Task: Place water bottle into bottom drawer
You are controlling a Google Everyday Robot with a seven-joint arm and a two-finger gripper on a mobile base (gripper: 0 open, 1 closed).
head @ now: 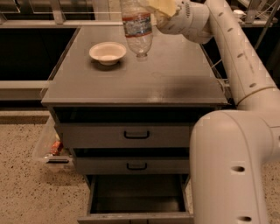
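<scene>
One water bottle: hung neck-down over the back of the worktop, just right of the bowl; its base was cut off by the top edge of the view.
Gripper: sat at the very top of the view, against the bottle's right side; the jaws looked clenched on the bottle's upper part, since nothing else carried it.
Handling: the bottle was clear, crinkled thin plastic, so probably light and easily dented. Its smooth wall could slip, so a moderate squeeze across the body above the label band seemed the soundest hold.
Bottom drawer: stood pulled open at the cabinet's foot, well below the bottle.
Two shallower drawers: sat closed between worktop and target, so the bottle would have to come forward past their fronts.
Arm: its bulky lower link stood before the cabinet's right side, crowding the open drawer's right edge.
Bowl: sat close enough to be knocked by a leftward swing.
</scene>
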